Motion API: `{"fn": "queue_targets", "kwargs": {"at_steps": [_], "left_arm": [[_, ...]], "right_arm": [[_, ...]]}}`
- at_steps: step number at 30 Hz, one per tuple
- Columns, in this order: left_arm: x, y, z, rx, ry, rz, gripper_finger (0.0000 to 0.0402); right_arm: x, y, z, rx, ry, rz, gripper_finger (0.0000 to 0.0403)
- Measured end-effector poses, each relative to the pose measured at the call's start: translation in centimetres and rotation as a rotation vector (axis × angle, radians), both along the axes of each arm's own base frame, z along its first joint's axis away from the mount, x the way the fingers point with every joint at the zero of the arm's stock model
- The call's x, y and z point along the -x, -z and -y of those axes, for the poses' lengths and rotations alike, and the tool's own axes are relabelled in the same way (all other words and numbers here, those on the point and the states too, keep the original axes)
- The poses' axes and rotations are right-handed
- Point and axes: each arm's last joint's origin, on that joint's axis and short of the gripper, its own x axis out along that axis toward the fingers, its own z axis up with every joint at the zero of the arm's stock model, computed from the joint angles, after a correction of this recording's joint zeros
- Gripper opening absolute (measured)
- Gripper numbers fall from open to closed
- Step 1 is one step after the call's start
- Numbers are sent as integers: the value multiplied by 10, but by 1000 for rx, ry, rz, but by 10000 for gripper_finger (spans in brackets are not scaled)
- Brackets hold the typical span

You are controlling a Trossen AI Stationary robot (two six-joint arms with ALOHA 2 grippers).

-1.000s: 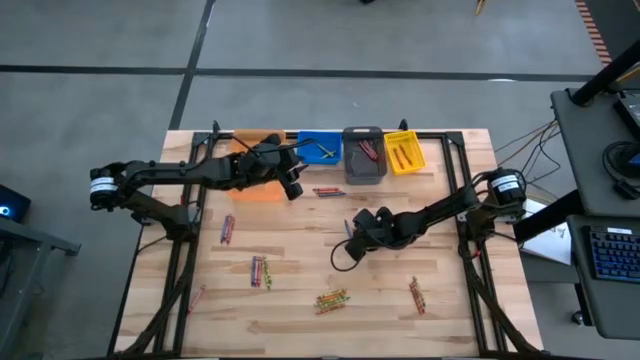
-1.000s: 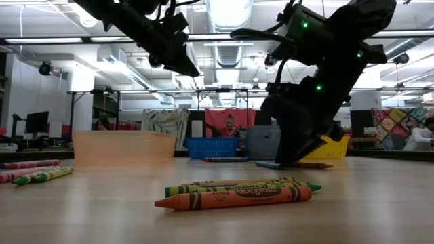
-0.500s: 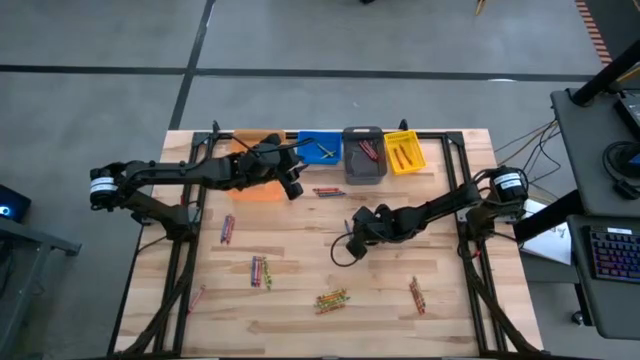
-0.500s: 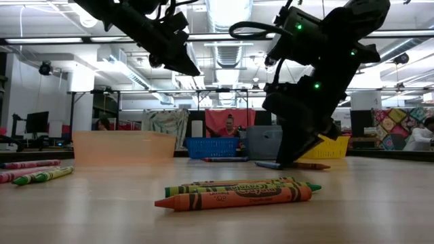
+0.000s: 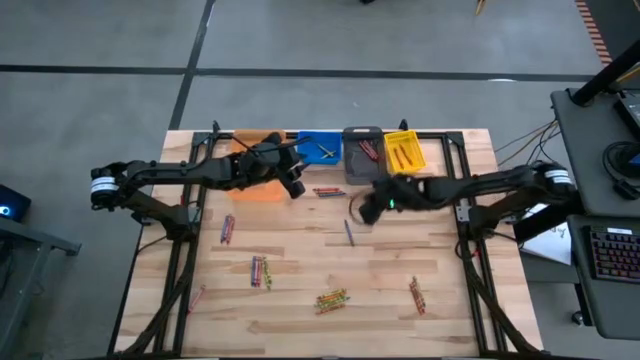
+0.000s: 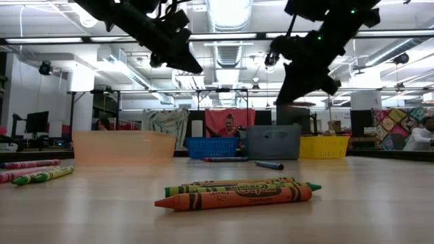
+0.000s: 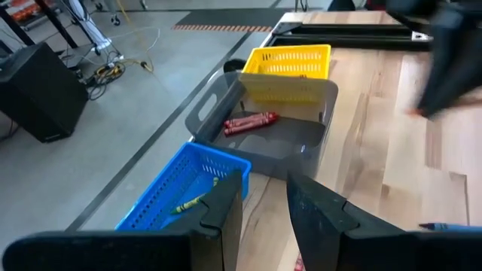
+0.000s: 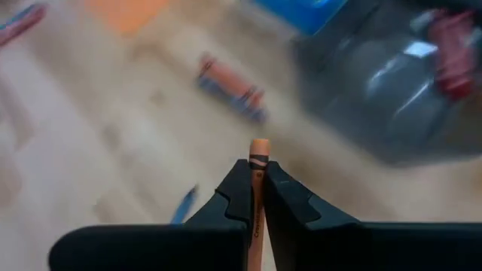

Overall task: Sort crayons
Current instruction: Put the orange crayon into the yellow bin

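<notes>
Right pincer (image 8: 257, 197) clamps orange crayon (image 8: 258, 154)

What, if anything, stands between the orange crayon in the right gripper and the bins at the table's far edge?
Nothing visible does. The right gripper holds the orange crayon above the table, close to the grey bin and yellow bin.

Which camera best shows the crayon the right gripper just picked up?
The right wrist view: the orange crayon sits pinched in the right gripper, tip poking out. The high and low views show only the raised gripper; the left wrist view gives a blur.
</notes>
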Motion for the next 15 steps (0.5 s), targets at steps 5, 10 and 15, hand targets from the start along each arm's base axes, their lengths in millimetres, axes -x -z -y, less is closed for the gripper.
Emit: {"fn": "queue_targets", "kwargs": {"at_steps": [5,10,15], "left_arm": [[-1,-3,0,-9,1,30,88],[-1,-3,0,-10,0,36,88],[-2,-4,-1,-24,5,37,88]], "right_arm": [[17,-15,48,82,101,-10,11],[43,-13,110,121,287,-99,10],[72,2,159,94,458,-186,11]]}}
